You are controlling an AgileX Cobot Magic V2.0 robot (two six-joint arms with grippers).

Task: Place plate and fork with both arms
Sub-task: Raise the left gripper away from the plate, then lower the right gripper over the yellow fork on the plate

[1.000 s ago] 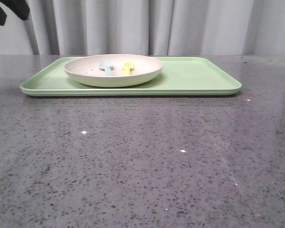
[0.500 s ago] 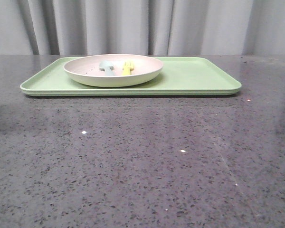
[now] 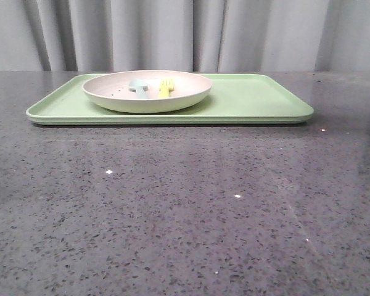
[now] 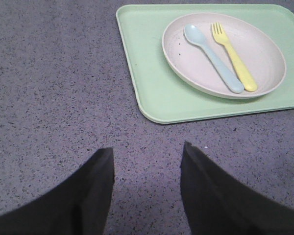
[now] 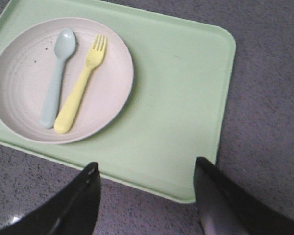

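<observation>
The plate (image 3: 147,91) is sitting on the green tray (image 3: 259,98), holding the yellow fork (image 5: 81,84) beside a blue-grey spoon (image 5: 56,77). Both the left gripper (image 4: 147,166) and right gripper (image 5: 146,188) are hovering wide, empty. The fork is probably light, stiff and slippery (pinching mid-handle looks best).

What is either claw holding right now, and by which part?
Nothing. The left claw and right claw are both open and empty. The fork and spoon lie in the plate on the tray.
</observation>
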